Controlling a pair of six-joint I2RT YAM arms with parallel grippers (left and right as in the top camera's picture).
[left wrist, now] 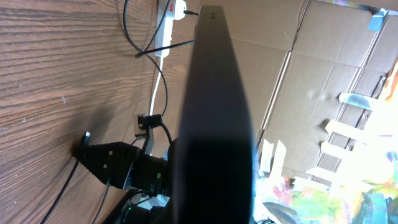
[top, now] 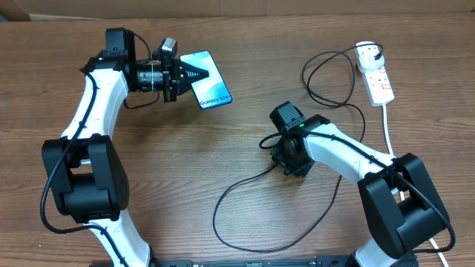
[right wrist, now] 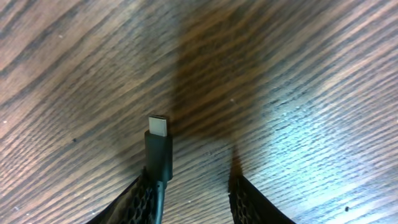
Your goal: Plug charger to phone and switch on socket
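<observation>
My left gripper (top: pixel 191 74) is shut on one long side of the phone (top: pixel 210 80), holding it off the table at the back left, screen up. In the left wrist view the phone (left wrist: pixel 211 112) shows edge-on as a dark slab. The charger cable (top: pixel 245 189) loops across the table. Its plug tip (right wrist: pixel 158 134) lies on the wood between my right gripper's (right wrist: pixel 190 182) fingers, against the left finger (right wrist: pixel 140 196), with a gap to the right one, so the jaws stand open. The right gripper (top: pixel 291 157) points down at the table's middle. The socket (top: pixel 378 78) lies at the back right.
The socket's white cord (top: pixel 390 137) runs toward the front right past my right arm. Black cable loops (top: pixel 326 74) lie left of the socket. Cardboard panels (left wrist: pixel 298 81) stand beyond the table.
</observation>
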